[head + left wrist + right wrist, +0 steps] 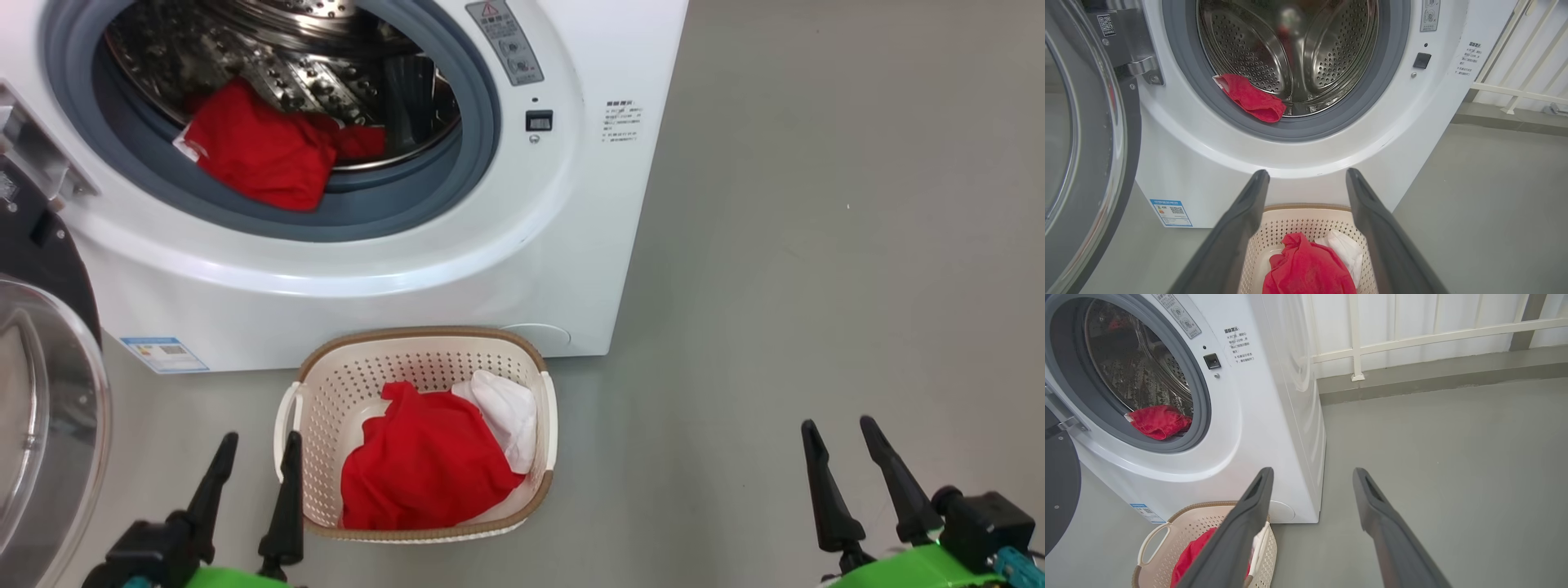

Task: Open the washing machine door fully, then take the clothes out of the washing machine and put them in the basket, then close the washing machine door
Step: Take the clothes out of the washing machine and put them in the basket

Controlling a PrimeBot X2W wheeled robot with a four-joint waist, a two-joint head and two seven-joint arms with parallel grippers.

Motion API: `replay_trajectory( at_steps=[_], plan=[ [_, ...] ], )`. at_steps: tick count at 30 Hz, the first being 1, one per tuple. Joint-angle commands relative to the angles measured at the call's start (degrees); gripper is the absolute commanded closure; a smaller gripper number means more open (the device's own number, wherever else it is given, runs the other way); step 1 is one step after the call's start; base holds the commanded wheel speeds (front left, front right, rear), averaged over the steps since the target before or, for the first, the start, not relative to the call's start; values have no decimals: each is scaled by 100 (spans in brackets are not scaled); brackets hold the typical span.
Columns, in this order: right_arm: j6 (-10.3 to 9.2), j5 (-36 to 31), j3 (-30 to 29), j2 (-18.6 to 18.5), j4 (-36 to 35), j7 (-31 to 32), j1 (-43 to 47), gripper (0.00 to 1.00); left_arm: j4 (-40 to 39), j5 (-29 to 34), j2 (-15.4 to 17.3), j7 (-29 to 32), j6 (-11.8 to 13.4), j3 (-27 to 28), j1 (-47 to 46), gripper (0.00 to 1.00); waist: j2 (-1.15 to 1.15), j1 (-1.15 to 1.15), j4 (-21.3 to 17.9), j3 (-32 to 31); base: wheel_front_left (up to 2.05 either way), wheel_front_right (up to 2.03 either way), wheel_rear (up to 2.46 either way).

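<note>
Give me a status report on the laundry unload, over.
Grippers: left gripper, right gripper open, empty. Task: washing machine door open; red garment at drum mouth; second red garment, white cloth in basket. No obstruction seen.

Bright, even light, barely any shadow on the grey floor (816,245), glints on the steel drum (1331,53), pale reflections in the washing machine door (49,425), wide-angle bending at wrist-view edges
</note>
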Motion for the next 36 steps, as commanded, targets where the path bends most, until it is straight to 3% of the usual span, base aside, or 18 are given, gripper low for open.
replay_trajectory(
  at_steps=[1,28,36],
  plan=[
    [42,-45,72,-54,-145,-37,3,0,-204,83,36,-30,-31,214,34,0,0,0,8,-18,0,0,0],
    [42,-10,92,-54,-175,-37,-22,0,-568,201,-106,-30,-31,347,160,0,0,0,-6,86,0,0,0],
    [42,7,129,-54,-233,-37,-301,0,-272,210,95,-30,-31,34,-599,0,0,0,-7,492,0,0,0]
  ],
)
